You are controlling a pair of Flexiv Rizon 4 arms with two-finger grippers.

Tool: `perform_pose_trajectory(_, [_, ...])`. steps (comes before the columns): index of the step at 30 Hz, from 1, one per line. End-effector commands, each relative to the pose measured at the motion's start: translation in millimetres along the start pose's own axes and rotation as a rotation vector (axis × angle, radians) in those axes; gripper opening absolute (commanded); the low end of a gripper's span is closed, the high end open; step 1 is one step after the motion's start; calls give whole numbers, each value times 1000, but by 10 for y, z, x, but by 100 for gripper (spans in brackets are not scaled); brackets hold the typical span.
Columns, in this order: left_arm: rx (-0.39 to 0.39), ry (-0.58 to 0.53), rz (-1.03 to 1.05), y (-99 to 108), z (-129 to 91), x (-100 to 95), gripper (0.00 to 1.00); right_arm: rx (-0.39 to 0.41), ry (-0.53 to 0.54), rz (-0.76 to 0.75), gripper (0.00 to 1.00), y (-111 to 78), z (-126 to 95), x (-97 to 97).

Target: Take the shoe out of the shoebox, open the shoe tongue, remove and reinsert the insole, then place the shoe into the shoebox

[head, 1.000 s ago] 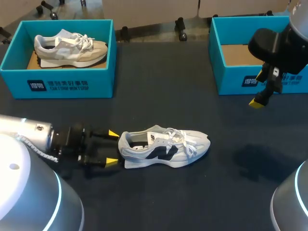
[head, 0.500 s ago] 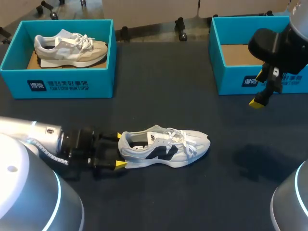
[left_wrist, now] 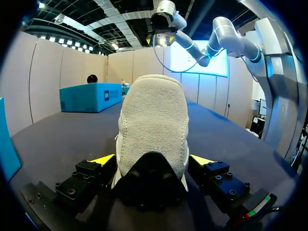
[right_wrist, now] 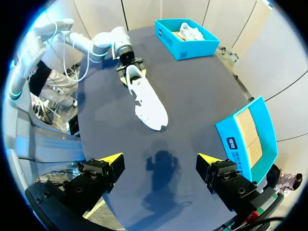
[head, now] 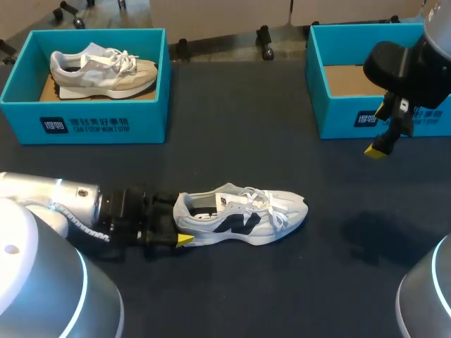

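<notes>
Shoe (head: 243,215) is out of the box, upright on its sole mid-frame on the surface, toe pointing right. Left hand (left_wrist: 153,161) reaches in from lower left, fingers wide and straddling the heel, no clear clamp on it yet. Right hand (head: 380,130) hangs wide open and empty at the right edge, in front of the empty shoebox (head: 338,116) upper right. My read: this is the bracing step before the tongue, so left should pinch the heel firmly, then right has to drop to the laces and lift the tongue.
</notes>
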State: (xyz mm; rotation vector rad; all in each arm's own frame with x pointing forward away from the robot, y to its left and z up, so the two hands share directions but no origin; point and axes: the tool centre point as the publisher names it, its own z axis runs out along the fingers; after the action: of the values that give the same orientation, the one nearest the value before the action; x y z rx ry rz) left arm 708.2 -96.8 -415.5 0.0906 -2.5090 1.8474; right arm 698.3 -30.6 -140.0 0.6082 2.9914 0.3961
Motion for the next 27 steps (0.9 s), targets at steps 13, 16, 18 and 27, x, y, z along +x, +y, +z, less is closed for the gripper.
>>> perform_pose_trajectory(13, [-3, 8, -6, 38, 147, -86, 100, 4, 2, 1, 100, 19, 7, -9])
perform_pose_trajectory(16, [-7, 11, -6, 46, 163, -97, 100, 4, 2, 1, 100, 19, 7, -9])
perform_pose_trajectory(18, [-6, 14, -8, 47, 167, -102, 100, 4, 2, 1, 100, 19, 7, -9])
perform_pose_trajectory(27, [-21, 30, 6, 55, 180, -133, 12, 4, 2, 1, 100, 19, 7, -9])
